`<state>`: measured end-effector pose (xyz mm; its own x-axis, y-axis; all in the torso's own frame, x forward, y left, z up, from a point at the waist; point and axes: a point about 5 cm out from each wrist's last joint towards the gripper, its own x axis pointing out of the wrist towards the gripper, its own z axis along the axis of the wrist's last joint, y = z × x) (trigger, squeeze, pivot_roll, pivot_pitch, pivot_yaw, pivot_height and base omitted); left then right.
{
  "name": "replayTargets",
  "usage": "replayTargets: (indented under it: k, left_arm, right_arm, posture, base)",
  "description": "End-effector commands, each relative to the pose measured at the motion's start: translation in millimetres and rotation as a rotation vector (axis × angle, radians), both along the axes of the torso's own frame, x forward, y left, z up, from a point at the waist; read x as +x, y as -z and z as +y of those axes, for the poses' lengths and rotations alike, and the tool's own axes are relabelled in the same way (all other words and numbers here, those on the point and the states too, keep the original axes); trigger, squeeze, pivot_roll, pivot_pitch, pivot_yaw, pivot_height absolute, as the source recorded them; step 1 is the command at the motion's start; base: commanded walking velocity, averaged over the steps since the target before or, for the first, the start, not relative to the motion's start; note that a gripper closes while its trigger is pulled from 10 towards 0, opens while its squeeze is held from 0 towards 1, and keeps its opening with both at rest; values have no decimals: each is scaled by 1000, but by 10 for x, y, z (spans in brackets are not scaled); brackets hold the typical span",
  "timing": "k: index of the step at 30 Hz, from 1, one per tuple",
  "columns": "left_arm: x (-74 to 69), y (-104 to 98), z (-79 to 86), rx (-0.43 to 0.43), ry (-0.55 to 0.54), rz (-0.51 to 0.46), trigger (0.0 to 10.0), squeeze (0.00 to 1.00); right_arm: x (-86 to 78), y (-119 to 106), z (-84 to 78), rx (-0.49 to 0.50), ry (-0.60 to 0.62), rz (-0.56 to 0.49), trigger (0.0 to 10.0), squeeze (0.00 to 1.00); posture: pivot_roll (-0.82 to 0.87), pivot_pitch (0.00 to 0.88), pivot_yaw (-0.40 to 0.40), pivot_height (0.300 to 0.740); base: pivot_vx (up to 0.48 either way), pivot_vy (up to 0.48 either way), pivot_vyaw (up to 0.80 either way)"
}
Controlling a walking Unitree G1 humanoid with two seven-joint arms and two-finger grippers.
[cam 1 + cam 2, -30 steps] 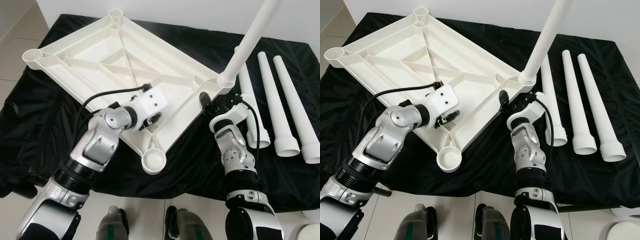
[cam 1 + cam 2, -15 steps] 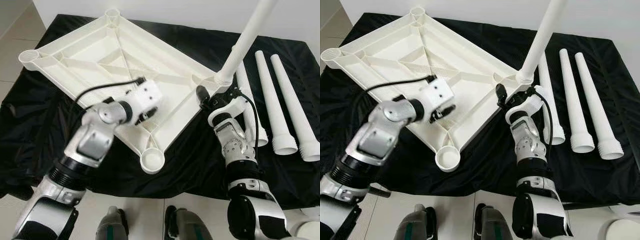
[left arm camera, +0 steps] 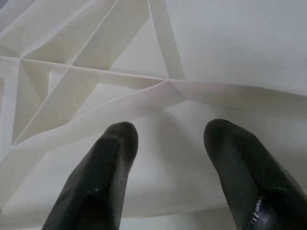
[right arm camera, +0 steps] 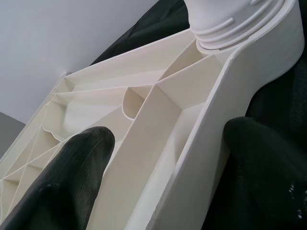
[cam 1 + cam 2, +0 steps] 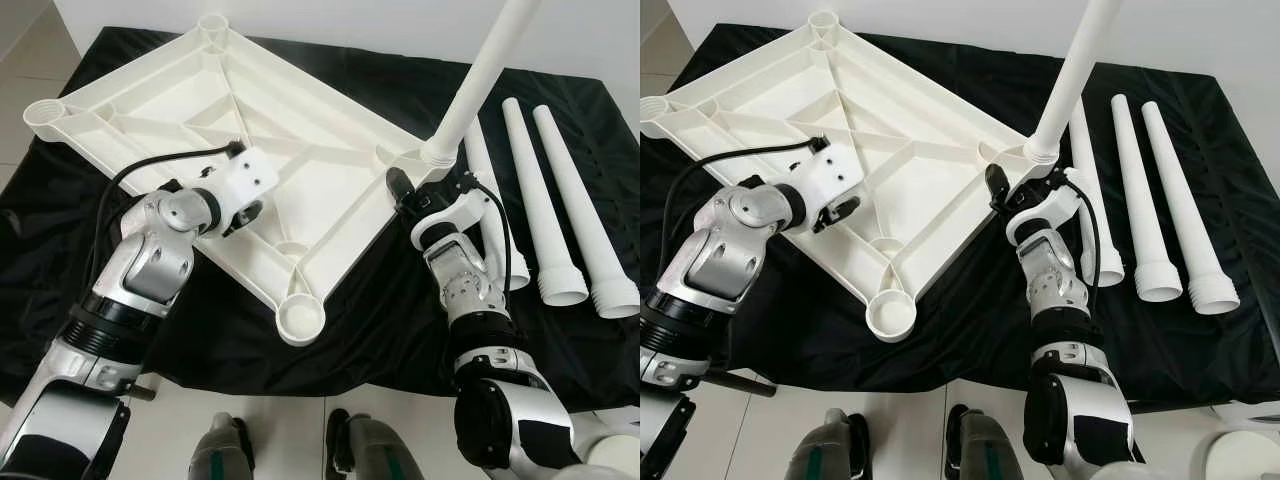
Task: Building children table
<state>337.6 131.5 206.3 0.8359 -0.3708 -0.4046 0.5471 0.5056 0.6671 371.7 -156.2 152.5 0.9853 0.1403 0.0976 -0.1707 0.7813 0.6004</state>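
Note:
The white table top point(image 5: 310, 140) lies upside down on a black cloth, ribs facing up. One white leg point(image 5: 482, 72) stands upright in its right corner socket point(image 5: 438, 155). Three loose legs point(image 5: 548, 205) lie side by side to the right. My left gripper point(image 5: 243, 213) hovers open over the ribbed underside near the front-left rim; its fingertips point(image 3: 117, 139) are apart with nothing between them. My right gripper point(image 5: 400, 195) is open at the right corner, with one finger point(image 4: 91, 143) inside the rim wall point(image 4: 201, 143) and the other outside it.
Empty sockets sit at the near corner point(image 5: 302, 320), the left corner point(image 5: 45, 110) and the far corner point(image 5: 212, 22). The black cloth point(image 5: 390, 320) covers the low platform to its edges. Tiled floor point(image 5: 20, 70) lies to the left, a white wall behind.
My left gripper has slid left across the underside, away from the near corner socket. The right gripper stays at the right corner. The view has shifted slightly.

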Motion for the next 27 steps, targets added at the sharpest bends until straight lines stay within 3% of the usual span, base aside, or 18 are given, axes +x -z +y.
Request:
replayTargets:
  k: [1, 7, 11, 14, 17, 27]
  left_arm:
    - [-22, 102, -49, 36, -39, -58, 10000, 0]
    - [-122, 167, -262, 33, 75, -20, 10000, 0]
    - [-139, 170, -300, 31, 96, -15, 10000, 0]
    - [-202, 189, -418, 6, 156, 14, 10000, 0]
    - [-339, 191, -647, -35, 272, 56, 10000, 0]
    - [-545, 186, -882, -61, 410, 96, 10000, 0]
  right_arm:
    - [17, 14, 89, 13, -46, 6, 10000, 0]
    - [49, -6, 128, 16, -62, 2, 10000, 0]
    - [53, -6, 138, 15, -64, 3, 10000, 0]
    - [64, -4, 169, 12, -77, 7, 10000, 0]
    - [87, 0, 232, 8, -107, 16, 10000, 0]
    - [133, -18, 331, 11, -173, 20, 10000, 0]
  posture:
    - [0, 173, -56, 740]
    - [-2, 167, -57, 740]
    - [-2, 167, -57, 740]
    - [-3, 166, -58, 740]
    - [-3, 166, -59, 740]
    - [-1, 164, -57, 740]
  base:
    - [0, 0, 0]
    - [0, 0, 0]
    - [0, 0, 0]
    - [0, 0, 0]
    - [0, 0, 0]
    - [0, 0, 0]
